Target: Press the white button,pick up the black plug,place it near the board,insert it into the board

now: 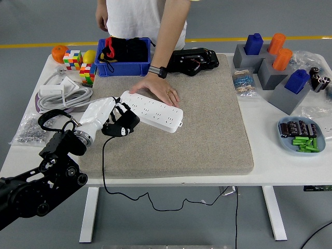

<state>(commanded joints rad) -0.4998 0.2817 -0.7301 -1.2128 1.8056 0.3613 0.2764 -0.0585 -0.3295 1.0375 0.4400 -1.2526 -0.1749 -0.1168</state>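
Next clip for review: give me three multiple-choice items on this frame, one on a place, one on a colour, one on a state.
1. Where does the person's hand rest?
A. on the power strip's far edge
B. in the blue bin
C. on the dish

2. What colour is the bin behind the power strip?
A. red
B. blue
C. grey

3. What is the left hand doing?
A. hanging open
B. pressing a cube
C. holding the black plug

Answers: 1 A, the palm lies flat on it; 2 B, its walls are blue; 3 C, the fingers wrap the plug beside the strip's near end.
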